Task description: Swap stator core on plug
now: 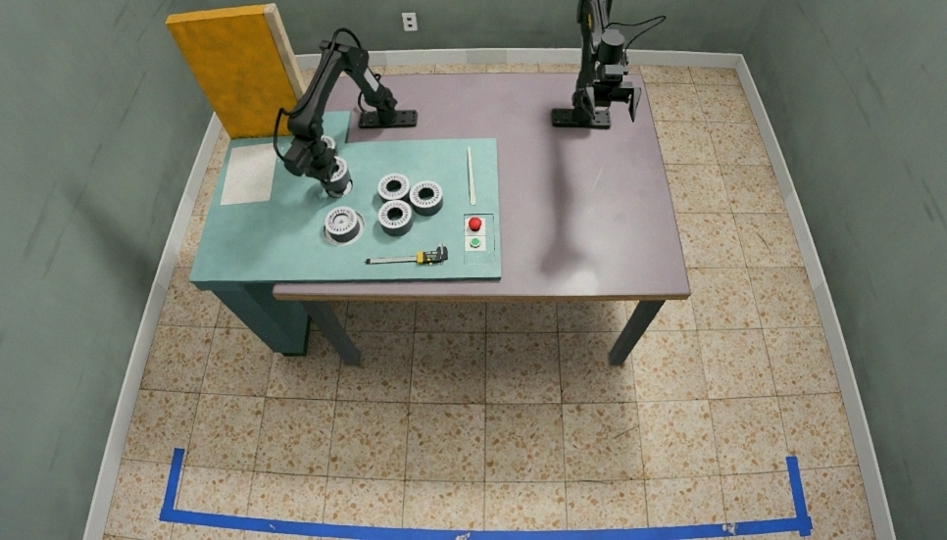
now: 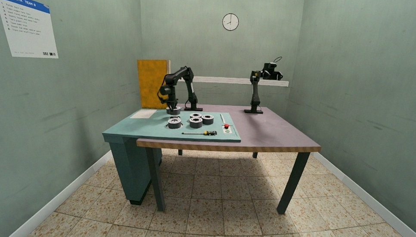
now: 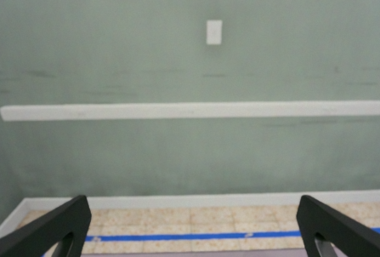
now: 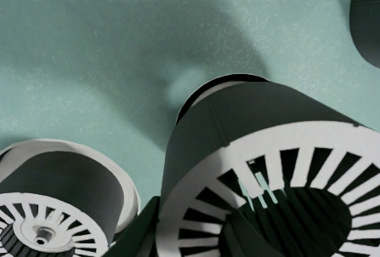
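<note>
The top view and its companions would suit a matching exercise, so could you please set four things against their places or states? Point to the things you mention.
1. Caliper (image 1: 431, 255) (image 2: 209, 133)
2. Left pincer (image 1: 613, 103) (image 2: 273, 76) (image 3: 194, 200)
3. Right pincer (image 1: 330, 174) (image 2: 172, 109) (image 4: 190, 230)
4. Red button (image 1: 474, 223) (image 2: 226, 126)

A. Shut on a core (image 1: 339, 180) (image 2: 177, 111) (image 4: 257, 111)
B. Beside the green button (image 1: 474, 242) (image 2: 227, 130)
C. Near the slab's (image 1: 237, 248) (image 2: 128, 130) front edge
D. Open, holding nothing

Pairs: 1-C, 2-D, 3-A, 4-B

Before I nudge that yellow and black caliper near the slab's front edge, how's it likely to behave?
The caliper would probably slide rather than roll, since it lies flat. Its long thin beam looks like metal, so I'd expect it to stay stiff. The bulkier parts sit at one end, so a push on the beam's bare tip would likely swing it round.
</note>
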You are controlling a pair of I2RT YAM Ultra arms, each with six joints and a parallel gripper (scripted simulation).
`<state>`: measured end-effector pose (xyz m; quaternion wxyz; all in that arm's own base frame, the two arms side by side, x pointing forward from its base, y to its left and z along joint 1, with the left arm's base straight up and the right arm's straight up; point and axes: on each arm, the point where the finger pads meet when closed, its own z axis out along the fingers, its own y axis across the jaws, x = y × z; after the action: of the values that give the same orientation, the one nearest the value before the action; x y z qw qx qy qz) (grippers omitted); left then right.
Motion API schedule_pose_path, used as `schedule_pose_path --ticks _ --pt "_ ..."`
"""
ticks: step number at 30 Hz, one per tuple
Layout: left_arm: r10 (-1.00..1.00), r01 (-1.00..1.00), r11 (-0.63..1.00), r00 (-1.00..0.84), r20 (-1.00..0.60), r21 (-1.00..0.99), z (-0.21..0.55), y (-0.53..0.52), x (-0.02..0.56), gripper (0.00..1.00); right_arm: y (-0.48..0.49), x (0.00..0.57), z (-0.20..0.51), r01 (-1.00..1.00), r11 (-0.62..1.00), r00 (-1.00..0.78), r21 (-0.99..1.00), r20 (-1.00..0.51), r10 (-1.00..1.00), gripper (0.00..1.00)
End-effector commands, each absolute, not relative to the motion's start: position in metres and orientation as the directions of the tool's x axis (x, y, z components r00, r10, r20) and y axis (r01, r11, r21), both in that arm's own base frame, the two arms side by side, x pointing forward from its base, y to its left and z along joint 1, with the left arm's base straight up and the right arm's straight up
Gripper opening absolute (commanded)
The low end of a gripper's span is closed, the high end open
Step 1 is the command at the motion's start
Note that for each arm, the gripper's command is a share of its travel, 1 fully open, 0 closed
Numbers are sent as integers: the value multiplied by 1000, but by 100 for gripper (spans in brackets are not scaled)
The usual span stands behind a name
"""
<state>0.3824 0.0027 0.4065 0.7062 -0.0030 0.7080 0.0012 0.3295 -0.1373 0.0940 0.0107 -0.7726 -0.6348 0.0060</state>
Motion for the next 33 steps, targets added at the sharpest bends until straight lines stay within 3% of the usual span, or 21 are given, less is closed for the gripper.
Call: schedule_pose_path --ticks 1,11,25,28,29,33 --pt "5 -12 1000 82 -997 4 433 4 377 100 -136 325 126 984 -177 178 24 -34 984 0" --pt "5 -12 1000 82 -997 4 433 4 377 100 -151 340 107 978 -193 197 85 -48 979 0" --pt "5 -12 1000 82 -997 4 433 4 377 100 -136 326 62 981 -189 188 -38 -24 982 0" --pt "5 -12 1000 82 -997 4 433 4 377 100 -141 329 80 981 -193 193 13 -34 981 0" --pt "5 -12 1000 82 -997 4 433 4 377 100 -147 330 88 977 -212 213 24 -34 977 39" --pt "5 -12 1000 82 -997 4 433 4 377 100 -143 328 82 980 -201 201 2 -30 979 39"
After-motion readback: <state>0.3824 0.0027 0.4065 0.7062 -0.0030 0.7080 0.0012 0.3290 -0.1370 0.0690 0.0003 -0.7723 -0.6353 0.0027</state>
